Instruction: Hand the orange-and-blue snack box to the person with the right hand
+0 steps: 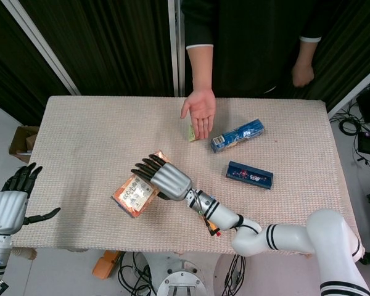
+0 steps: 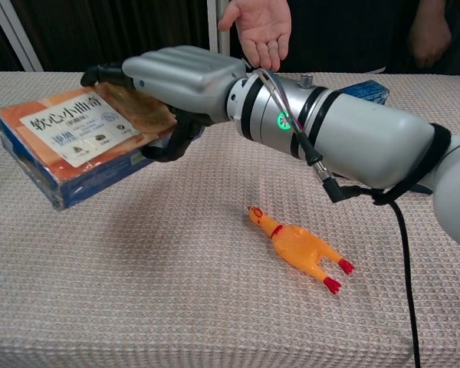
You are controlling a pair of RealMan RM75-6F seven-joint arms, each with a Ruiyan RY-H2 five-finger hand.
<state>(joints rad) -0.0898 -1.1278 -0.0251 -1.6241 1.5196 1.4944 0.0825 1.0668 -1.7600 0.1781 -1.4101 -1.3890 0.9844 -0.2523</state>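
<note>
Head view: right hand (image 1: 162,179) grips the orange-and-blue snack box (image 1: 134,193), lifted above the table (image 1: 80,142); label too small to read. Left hand (image 1: 11,200), off the table edge, fingers spread, holding nothing. Person's palm (image 1: 200,112) open.

Chest view: box label carries Chinese characters, legible. Rubber chicken (image 2: 299,248) lies below. Blue box (image 2: 368,90) mostly hidden behind the arm.
</note>
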